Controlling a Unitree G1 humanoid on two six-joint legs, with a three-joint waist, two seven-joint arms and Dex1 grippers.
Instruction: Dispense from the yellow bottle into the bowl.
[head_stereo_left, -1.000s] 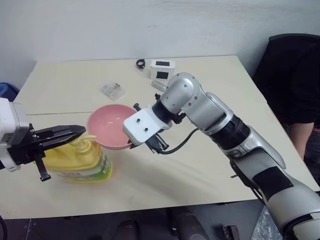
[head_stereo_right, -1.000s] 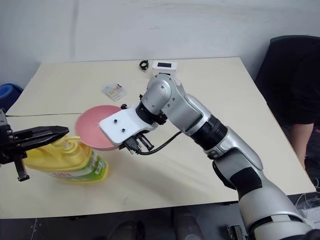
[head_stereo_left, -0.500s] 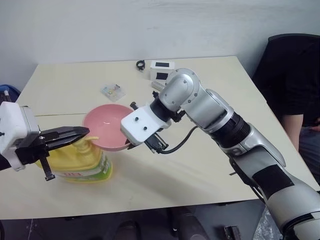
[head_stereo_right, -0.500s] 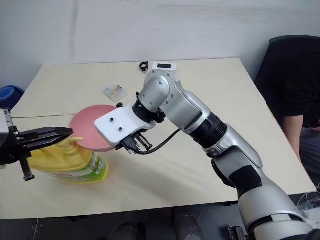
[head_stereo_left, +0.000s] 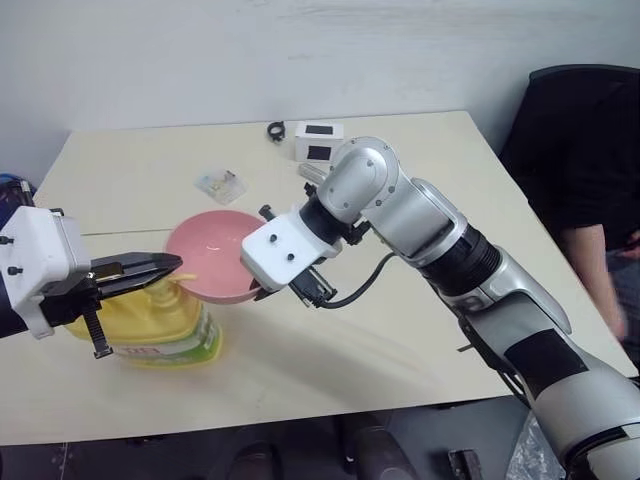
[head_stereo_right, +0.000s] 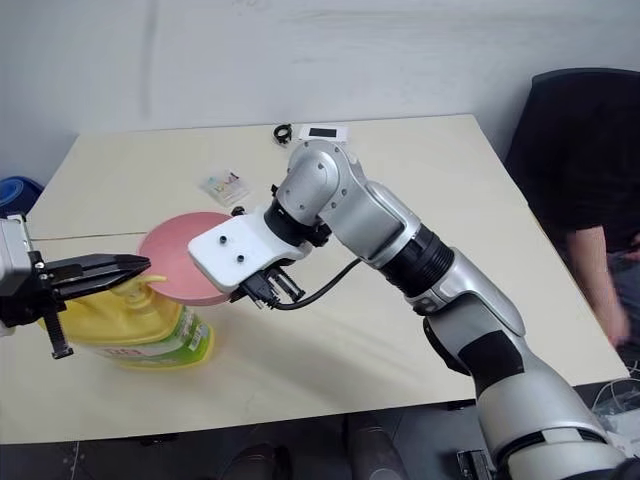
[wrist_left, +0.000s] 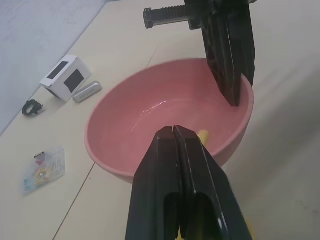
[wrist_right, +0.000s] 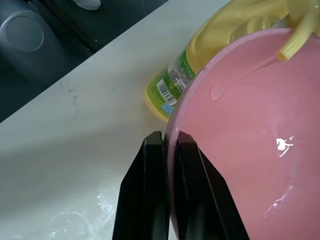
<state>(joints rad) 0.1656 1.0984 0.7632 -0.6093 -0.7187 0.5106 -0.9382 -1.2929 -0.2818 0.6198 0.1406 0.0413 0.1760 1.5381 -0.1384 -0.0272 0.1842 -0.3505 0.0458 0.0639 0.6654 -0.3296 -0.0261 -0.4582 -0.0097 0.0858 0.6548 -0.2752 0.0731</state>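
Two arms share the job here, each placed for its own part of it. At the left of the scene the left gripper (head_stereo_left: 160, 268) has its black fingers pressed together into one blunt tip, laid level over the pump top of the yellow bottle (head_stereo_left: 155, 320), which stands on the near left part of the table (head_stereo_left: 420, 150). Closed that way, the fingers look meant as a pusher for the pump head rather than a clamp.

Just right of it, the bowl (head_stereo_left: 215, 265) is held up off the table with its rim pinched between the fingers of the right gripper (wrist_right: 167, 145). It sits tilted and tucked under the yellow spout (wrist_right: 295, 37), which reaches over the rim, so anything pumped should land inside. A thin wet sheen already shows on the bowl's inner wall.
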